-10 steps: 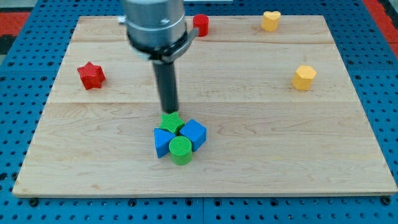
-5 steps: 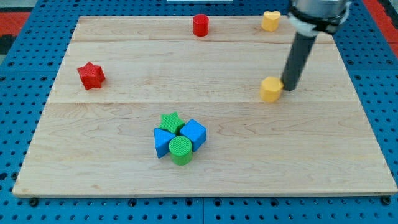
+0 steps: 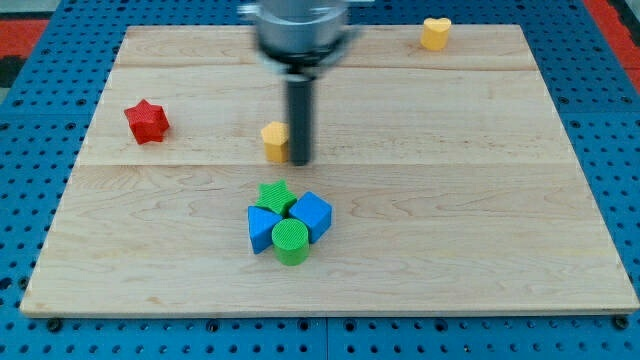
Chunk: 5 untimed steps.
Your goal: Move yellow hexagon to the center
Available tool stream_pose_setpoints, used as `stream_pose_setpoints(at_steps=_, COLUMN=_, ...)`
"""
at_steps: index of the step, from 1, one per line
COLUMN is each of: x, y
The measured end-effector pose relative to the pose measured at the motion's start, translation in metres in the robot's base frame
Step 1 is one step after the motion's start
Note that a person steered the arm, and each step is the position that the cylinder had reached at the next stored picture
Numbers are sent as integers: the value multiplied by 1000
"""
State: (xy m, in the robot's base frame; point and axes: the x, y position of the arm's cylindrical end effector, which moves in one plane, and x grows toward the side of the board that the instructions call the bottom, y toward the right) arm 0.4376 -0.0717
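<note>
The yellow hexagon (image 3: 274, 140) lies on the wooden board (image 3: 480, 230), a little left of the middle and above the block cluster. My tip (image 3: 299, 160) stands right against the hexagon's right side. The rod rises from there to the arm's grey body at the view's top.
A cluster sits below the tip: a green star (image 3: 274, 196), two blue blocks (image 3: 313, 214) (image 3: 261, 229) and a green cylinder (image 3: 291, 241). A red star (image 3: 146, 120) is at the left. A yellow heart (image 3: 435, 33) is at the top right.
My tip has swept left across the board and the yellow hexagon has slid left with it, from the right part to near the middle. The arm now hides the red cylinder at the top.
</note>
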Motion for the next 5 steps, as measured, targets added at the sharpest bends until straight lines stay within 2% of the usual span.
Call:
stream_pose_setpoints(at_steps=1, x=-15, y=-28)
stream_pose_setpoints(at_steps=2, x=-62, y=14)
stream_pose_setpoints(at_steps=3, x=-53, y=36)
stream_pose_setpoints(at_steps=4, x=-20, y=-33)
stream_pose_setpoints(at_steps=5, x=-59, y=-53)
